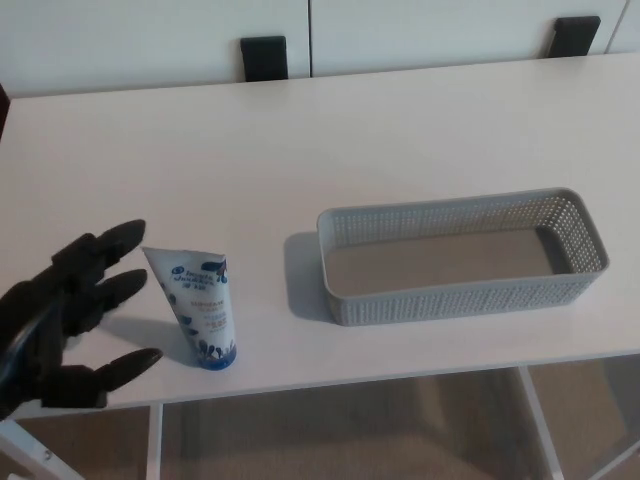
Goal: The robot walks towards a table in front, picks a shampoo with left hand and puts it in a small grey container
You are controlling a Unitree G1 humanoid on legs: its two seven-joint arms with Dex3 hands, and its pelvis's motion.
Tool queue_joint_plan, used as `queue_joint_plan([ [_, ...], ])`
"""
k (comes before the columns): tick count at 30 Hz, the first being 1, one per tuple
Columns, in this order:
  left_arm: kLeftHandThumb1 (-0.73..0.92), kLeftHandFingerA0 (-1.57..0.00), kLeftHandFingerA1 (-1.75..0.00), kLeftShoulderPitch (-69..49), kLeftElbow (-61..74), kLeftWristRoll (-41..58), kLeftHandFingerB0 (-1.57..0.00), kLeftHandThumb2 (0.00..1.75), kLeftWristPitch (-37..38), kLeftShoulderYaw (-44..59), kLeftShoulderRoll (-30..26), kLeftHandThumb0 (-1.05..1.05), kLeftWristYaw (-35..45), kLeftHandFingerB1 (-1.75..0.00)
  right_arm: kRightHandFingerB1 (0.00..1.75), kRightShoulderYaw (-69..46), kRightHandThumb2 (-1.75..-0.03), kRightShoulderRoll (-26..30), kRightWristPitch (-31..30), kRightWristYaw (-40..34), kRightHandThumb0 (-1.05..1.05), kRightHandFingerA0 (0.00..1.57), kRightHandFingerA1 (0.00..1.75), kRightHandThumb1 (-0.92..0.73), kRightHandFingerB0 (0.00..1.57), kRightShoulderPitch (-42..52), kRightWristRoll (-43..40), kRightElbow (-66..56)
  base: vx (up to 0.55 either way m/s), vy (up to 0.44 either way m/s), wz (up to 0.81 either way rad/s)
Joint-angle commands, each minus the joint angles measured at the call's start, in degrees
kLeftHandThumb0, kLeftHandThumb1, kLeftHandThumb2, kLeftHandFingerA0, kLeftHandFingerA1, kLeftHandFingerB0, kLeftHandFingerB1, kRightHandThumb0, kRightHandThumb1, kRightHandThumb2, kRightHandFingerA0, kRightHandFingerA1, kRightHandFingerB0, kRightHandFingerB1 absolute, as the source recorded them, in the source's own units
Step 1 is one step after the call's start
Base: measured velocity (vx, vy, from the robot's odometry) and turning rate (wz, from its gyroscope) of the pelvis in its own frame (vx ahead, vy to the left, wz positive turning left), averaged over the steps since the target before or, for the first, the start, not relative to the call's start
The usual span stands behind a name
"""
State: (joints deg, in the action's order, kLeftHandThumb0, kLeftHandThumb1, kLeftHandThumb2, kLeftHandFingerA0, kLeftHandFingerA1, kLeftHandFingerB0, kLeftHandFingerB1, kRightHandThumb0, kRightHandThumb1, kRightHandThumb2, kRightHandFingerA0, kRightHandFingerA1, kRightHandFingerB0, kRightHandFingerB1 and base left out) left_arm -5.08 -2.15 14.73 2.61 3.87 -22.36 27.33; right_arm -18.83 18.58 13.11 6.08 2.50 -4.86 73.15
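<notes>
A white shampoo tube (198,306) with blue print and a blue cap stands upright near the table's front edge, cap down. My left hand (70,315) hovers just left of it, open, with its fingers spread toward the tube and not touching it. The grey perforated container (462,297) stands to the right of the tube, with nothing inside. My right hand does not show.
The white table (300,160) stretches far back to a white wall. Two small black pieces show behind its far edge. The table's front edge runs just below the tube and the container, with white legs and floor beneath.
</notes>
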Motion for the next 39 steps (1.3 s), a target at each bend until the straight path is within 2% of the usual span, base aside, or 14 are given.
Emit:
queue_joint_plan([
  [1,0.37,-0.01,-0.44,0.78,-0.68,-2.45,-0.05,0.77,-1.07,-1.43,1.09,-0.57,-0.93,-0.27,0.47,-0.35,-0.57,0.67,-0.13,0.55,-0.12,0.66,0.53,-0.60,0.54,0.16,-0.74,0.07,0.00,0.000,0.00],
  [9,0.36,-0.07,-0.46,1.36,0.14,-4.29,0.00,0.77,-2.53,-3.93,2.69,-0.57,-2.11,-0.27,0.46,0.21,-0.57,0.70,-0.12,0.39,-0.13,0.65,0.51,-0.60,0.54,0.07,-0.18,0.04,0.00,0.000,0.00],
  [10,0.54,-0.14,-0.34,1.62,-0.05,-4.45,-0.05,0.57,-2.65,-4.18,2.91,-0.56,-2.14,-0.22,0.47,0.18,-0.57,0.72,-0.20,0.49,-0.13,0.64,0.51,-0.61,0.53,0.02,-0.24,0.12,0.00,0.000,0.00],
  [12,0.43,-0.10,-0.44,3.07,-0.70,-5.32,-0.05,0.74,-3.41,-5.19,3.83,-0.59,-2.78,-0.24,0.47,-0.30,-0.57,0.83,-0.65,0.89,-0.12,0.65,0.52,-0.61,0.54,-0.40,-0.81,0.28,0.00,0.000,0.00],
  [13,0.55,-0.22,-0.36,4.99,-2.16,-6.87,-0.05,0.56,-3.77,-6.55,4.16,-0.58,-3.13,-0.24,0.47,-0.23,-0.57,0.71,-0.65,0.75,-0.12,0.66,0.52,-0.61,0.55,-0.54,-0.72,0.30,0.00,0.000,0.00],
  [17,0.54,-0.32,-0.41,8.31,-4.05,-8.28,-0.06,0.58,-6.55,-8.81,6.16,-0.55,-4.60,-0.19,0.48,0.10,-0.57,0.50,-0.69,0.10,-0.14,0.66,0.51,-0.60,0.57,-0.82,-0.32,0.37,0.00,0.000,0.00],
  [18,0.48,-0.71,-0.61,11.52,-6.17,-8.30,-0.05,0.76,-10.46,-9.54,8.51,-0.58,-6.65,-0.25,0.47,-0.01,-0.57,0.27,-1.02,-0.26,-0.14,0.67,0.52,-0.61,0.56,-1.58,-0.48,0.30,0.00,0.000,0.00],
  [20,0.69,-1.19,-0.61,15.12,-9.01,-12.03,-0.19,0.62,-11.77,-10.78,10.41,-0.45,-10.88,-0.29,0.47,0.26,-0.57,0.14,-1.13,-0.34,-0.15,0.66,0.51,-0.59,0.56,-2.68,-0.28,0.27,0.00,0.000,0.00],
  [21,0.80,-1.24,-0.97,16.56,-10.09,-13.99,-0.35,0.78,-12.69,-11.69,12.07,-0.28,-13.69,-0.41,0.49,0.14,-0.57,0.08,-1.02,-0.05,-0.15,0.65,0.52,-0.61,0.58,-2.62,-0.47,0.16,0.00,0.000,0.00],
  [26,0.90,-1.05,-1.50,21.81,-15.45,-15.94,-0.83,0.71,-11.68,-12.21,17.49,-0.07,-19.22,-0.60,0.47,0.14,-0.57,0.15,-0.90,0.23,-0.14,0.65,0.52,-0.62,0.54,-3.28,-0.64,-0.73,0.00,0.000,0.00],
  [28,0.87,-1.03,-1.43,22.39,-16.57,-15.99,-0.87,0.75,-10.86,-11.73,18.19,-0.01,-19.66,-0.75,0.47,0.28,-0.58,0.18,-0.94,0.05,-0.14,0.67,0.53,-0.62,0.55,-3.57,-0.41,-0.41,0.00,0.000,0.00],
  [29,0.83,-1.02,-1.42,23.09,-17.83,-16.03,-0.84,0.84,-9.52,-11.30,18.92,0.05,-20.49,-1.11,0.48,0.55,-0.58,0.37,-0.79,-0.20,-0.15,0.68,0.52,-0.63,0.58,-3.97,-0.09,-0.62,0.00,0.000,0.00],
  [35,0.76,-1.01,-1.60,21.29,-16.86,-16.31,-0.71,0.93,-8.65,-10.57,19.56,0.03,-20.99,-1.28,0.47,0.99,-0.57,0.93,-0.71,0.33,-0.14,0.69,0.53,-0.61,0.55,-3.48,0.06,-1.39,0.00,0.000,0.00],
  [39,0.78,-1.03,-1.53,19.33,-14.34,-14.03,-0.76,0.82,-8.04,-8.70,19.55,-0.01,-19.73,-1.14,0.48,1.40,-0.57,1.57,-0.73,0.77,-0.15,0.65,0.52,-0.60,0.56,-3.02,0.34,-0.68,0.00,0.000,0.00],
])
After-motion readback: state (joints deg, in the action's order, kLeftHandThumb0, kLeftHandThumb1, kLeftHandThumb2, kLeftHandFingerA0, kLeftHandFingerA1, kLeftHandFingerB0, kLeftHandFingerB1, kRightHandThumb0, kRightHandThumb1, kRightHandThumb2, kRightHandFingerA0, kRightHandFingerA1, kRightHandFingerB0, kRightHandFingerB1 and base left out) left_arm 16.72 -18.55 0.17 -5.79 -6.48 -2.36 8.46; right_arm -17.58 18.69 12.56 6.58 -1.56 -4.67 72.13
